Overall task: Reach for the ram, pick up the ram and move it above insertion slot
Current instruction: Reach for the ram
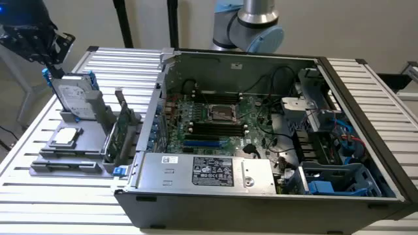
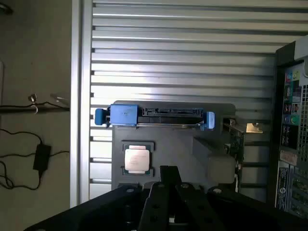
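My gripper (image 1: 36, 41) hangs high over the grey parts stand at the exterior view's left. In the wrist view its dark fingers meet at one tip, so the gripper (image 2: 168, 169) is shut with nothing seen in it. It hovers over the stand (image 2: 192, 144), close to the processor chip (image 2: 137, 159). I cannot make out the ram; the gripper body covers part of the stand. The black memory slots (image 1: 219, 129) lie on the motherboard inside the open computer case (image 1: 196, 196).
The stand holds a silver hard drive with blue rails (image 1: 75, 95) (image 2: 156, 115), a processor (image 1: 66, 137) and a green expansion card with a metal bracket (image 1: 121, 134) (image 2: 236, 139). Cables and drive cages crowd the case's side at the exterior view's right. The arm's base (image 1: 251, 24) stands behind the case.
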`<state>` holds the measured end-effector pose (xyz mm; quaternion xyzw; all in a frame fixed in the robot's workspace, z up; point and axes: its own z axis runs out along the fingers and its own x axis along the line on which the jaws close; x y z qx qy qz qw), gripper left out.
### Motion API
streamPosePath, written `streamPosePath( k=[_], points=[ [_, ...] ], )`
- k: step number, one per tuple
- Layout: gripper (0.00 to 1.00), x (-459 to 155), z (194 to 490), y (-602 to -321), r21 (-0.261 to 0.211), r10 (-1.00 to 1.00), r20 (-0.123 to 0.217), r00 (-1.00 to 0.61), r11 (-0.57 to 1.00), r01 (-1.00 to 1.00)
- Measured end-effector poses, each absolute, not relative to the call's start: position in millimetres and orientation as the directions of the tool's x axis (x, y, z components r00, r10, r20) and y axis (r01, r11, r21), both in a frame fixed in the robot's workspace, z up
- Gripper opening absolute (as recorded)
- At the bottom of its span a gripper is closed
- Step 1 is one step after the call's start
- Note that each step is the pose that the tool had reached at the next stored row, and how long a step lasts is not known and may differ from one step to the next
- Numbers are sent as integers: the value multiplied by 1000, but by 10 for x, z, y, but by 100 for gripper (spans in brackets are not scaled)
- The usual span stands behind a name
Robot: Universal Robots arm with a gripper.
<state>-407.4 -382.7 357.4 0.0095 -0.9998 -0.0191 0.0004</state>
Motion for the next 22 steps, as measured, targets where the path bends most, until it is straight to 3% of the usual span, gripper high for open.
streamPosePath(
  k=[15, 22],
  points=[
    [11, -4074, 3575, -3837, 38, -19, 1, -1000, 999, -19],
    [11, -4074, 3575, -4107, 38, -19, 2, -1000, 999, -19]
  ],
)
